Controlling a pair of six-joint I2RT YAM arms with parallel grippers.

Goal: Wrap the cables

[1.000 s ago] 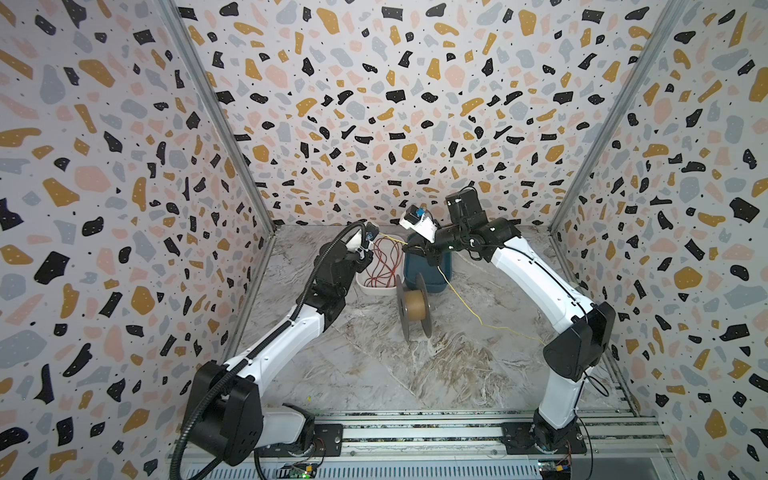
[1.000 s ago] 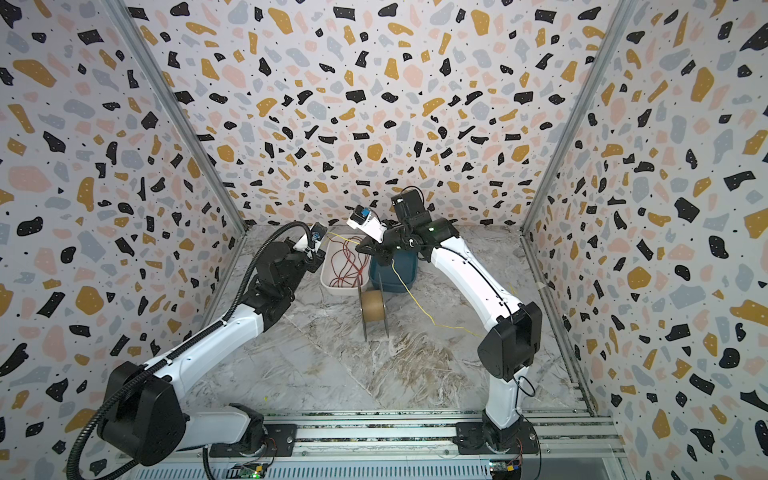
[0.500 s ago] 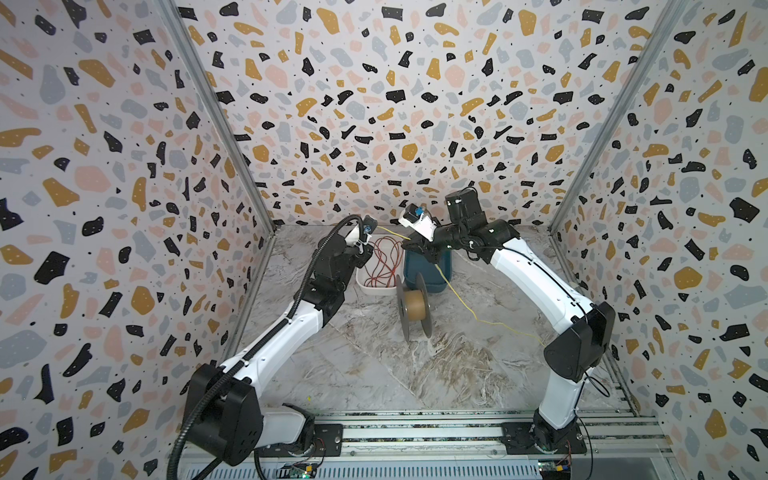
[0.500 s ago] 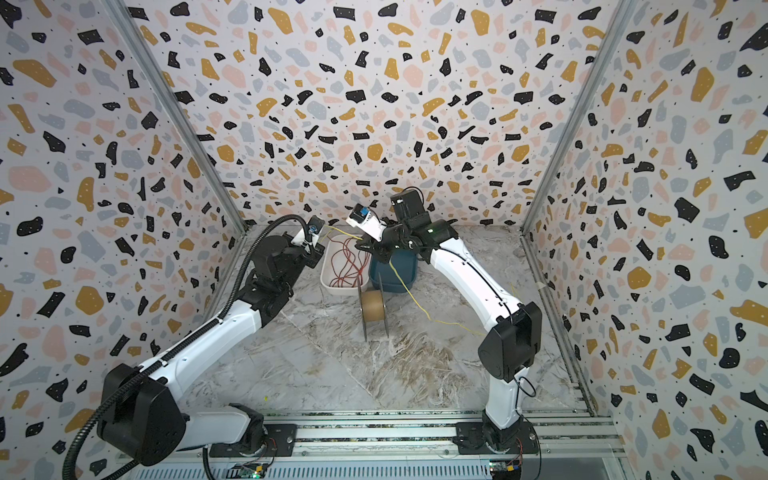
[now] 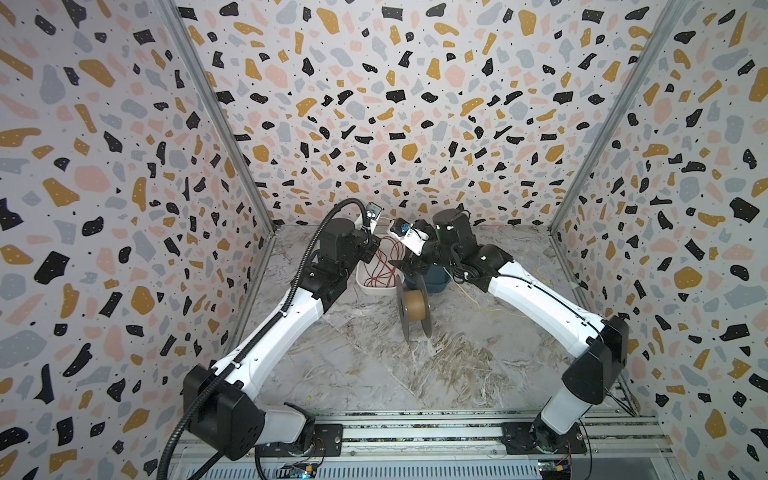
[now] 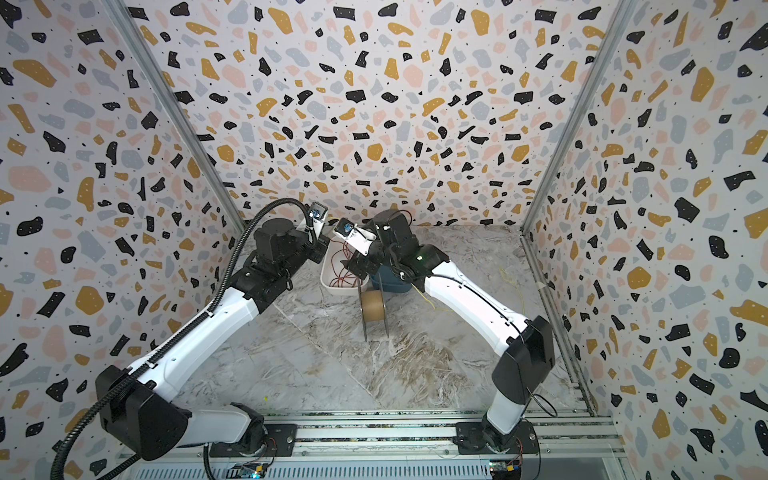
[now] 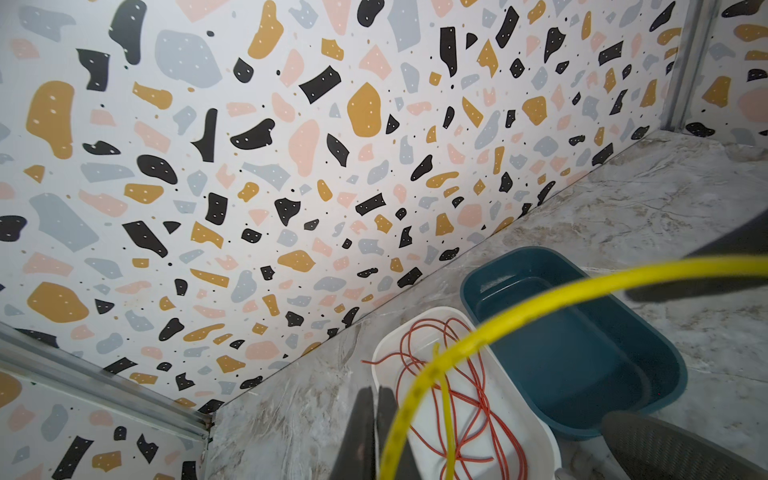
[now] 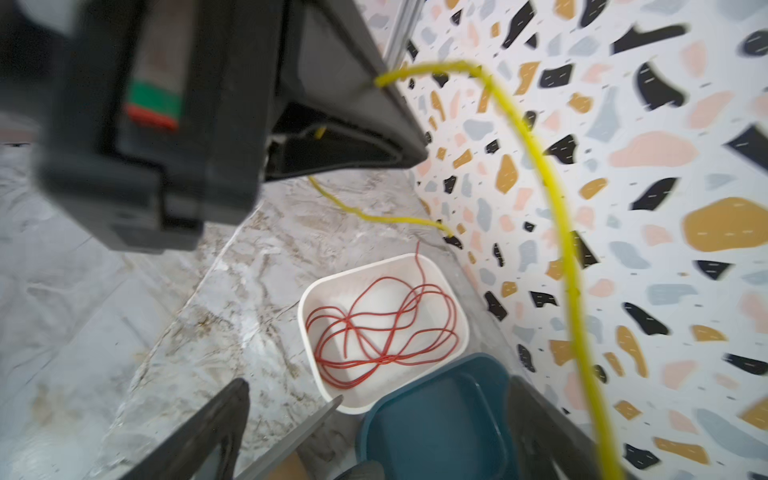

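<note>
Left gripper (image 7: 376, 392): clamping shut on thin yellow cable (image 7: 540, 299), arcing above white plastic tray (image 7: 419, 318);
Right gripper (image 8: 378, 386): gaping wide, gripping nothing;
Risk: slack yellow loop snagging open jaws, slipping, missing cardboard-cored spool (image 5: 417, 304)

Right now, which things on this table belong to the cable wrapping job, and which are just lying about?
For the job:
- yellow cable
- red cable
- spool, probably what they get wound on

Just lying about:
- white tray, only holding the red cable
- blue tray, empty
</note>
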